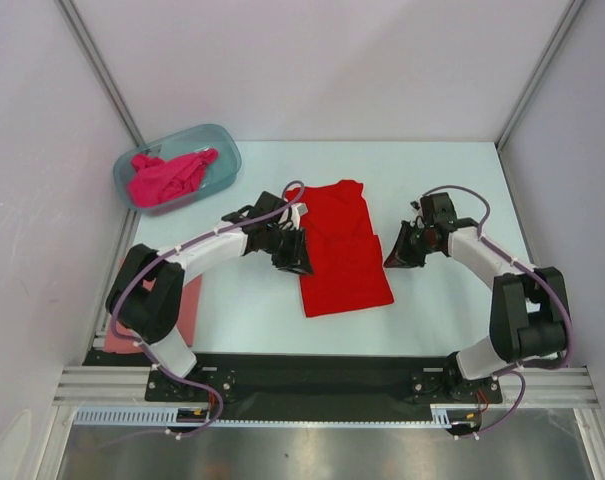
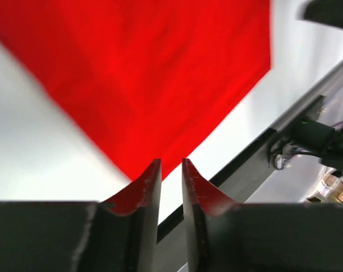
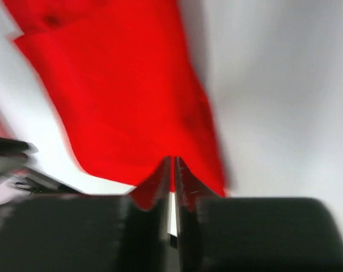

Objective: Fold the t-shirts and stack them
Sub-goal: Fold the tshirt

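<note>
The bright red t-shirt point(image 1: 340, 250) lies flat mid-table, folded into a long strip; it fills the left wrist view point(image 2: 154, 73) and the right wrist view point(image 3: 126, 96). My left gripper point(image 1: 290, 262) hovers at the shirt's left edge, its jaws point(image 2: 171, 164) a narrow slit apart with nothing between them. My right gripper point(image 1: 394, 255) sits just off the shirt's right edge, jaws point(image 3: 173, 161) pressed together and empty. The magenta-pink t-shirt point(image 1: 167, 178) lies crumpled in the tub. The salmon-pink t-shirt point(image 1: 187, 305) lies at the table's left edge, partly under my left arm.
The translucent blue-grey tub point(image 1: 222, 150) stands at the back left. White walls close in the table on three sides. The black base rail point(image 1: 302, 370) runs along the near edge.
</note>
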